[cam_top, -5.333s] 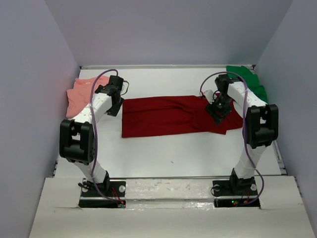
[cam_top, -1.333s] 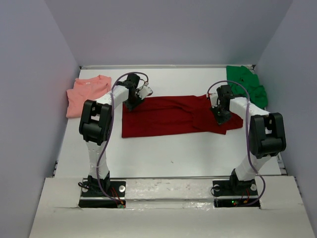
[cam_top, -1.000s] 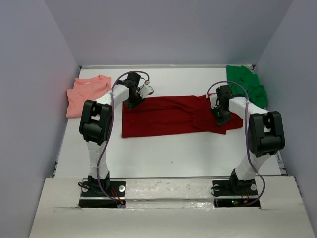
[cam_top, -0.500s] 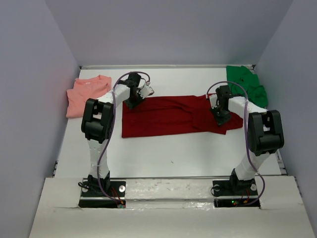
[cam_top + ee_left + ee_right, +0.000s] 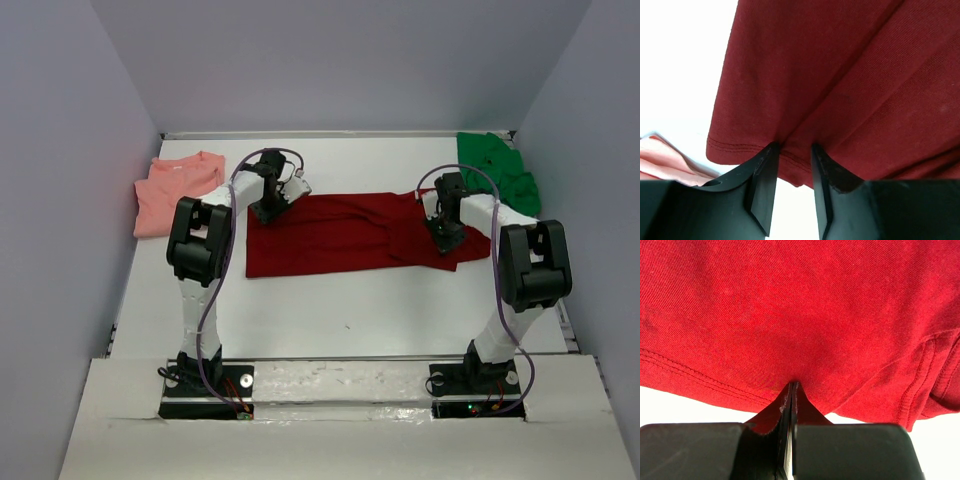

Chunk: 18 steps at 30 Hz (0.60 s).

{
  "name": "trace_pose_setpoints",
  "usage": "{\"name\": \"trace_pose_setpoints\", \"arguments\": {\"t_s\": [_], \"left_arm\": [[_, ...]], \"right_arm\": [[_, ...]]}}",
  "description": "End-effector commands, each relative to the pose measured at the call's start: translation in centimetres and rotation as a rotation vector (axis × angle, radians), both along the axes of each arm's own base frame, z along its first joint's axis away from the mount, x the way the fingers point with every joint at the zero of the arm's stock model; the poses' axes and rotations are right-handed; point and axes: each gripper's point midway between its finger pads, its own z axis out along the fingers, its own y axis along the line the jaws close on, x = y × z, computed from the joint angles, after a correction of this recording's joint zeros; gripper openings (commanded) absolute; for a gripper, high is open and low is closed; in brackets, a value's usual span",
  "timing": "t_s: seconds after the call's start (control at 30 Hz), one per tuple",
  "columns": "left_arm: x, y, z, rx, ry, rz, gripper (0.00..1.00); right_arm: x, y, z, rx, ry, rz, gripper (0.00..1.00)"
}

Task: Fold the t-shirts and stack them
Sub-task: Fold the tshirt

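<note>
Currently: dark red t-shirt (image 5: 340, 235) lies spread flat in the middle of the table (image 5: 340, 310), long axis left to right. Salmon pink t-shirt (image 5: 175, 190) sits crumpled at the far left, bright green t-shirt (image 5: 500, 165) bunched in the far right corner. None folded, none stacked.

Risks:
1. Uneven hold. If the arms lift now, only the right end comes up and the cloth drags or twists, since the left side is not clamped.
2. Left jaws may close on one layer only, or on the very edge of the hem, and slip off under tension.
3. Right pinch looks shallow and close to the hem; a hard pull could strip it.

Left gripper (image 5: 792, 150): jaws partly apart, tips straddling the hemmed far-left corner, cloth puckering between them. Not clamped, as far as I can judge.

Right gripper (image 5: 792, 385): fingers pressed fully together, a small pucker of the red cloth nipped at the tips just above the hem.
</note>
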Motion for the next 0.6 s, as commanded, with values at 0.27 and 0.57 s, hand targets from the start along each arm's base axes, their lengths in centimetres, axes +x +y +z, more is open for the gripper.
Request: {"name": "trace_pose_setpoints", "arguments": {"t_s": [0.27,0.57], "left_arm": [[0.4,0.2,1.3,0.017,-0.004,-0.010,0.00],[-0.1,0.2,4.2,-0.003,-0.038,-0.003,0.00]], "right_arm": [[1.1,0.0,0.6,-0.017,-0.009,0.009,0.00],[1.5,-0.4,1.2,-0.038,-0.025,-0.008,0.00]]}}
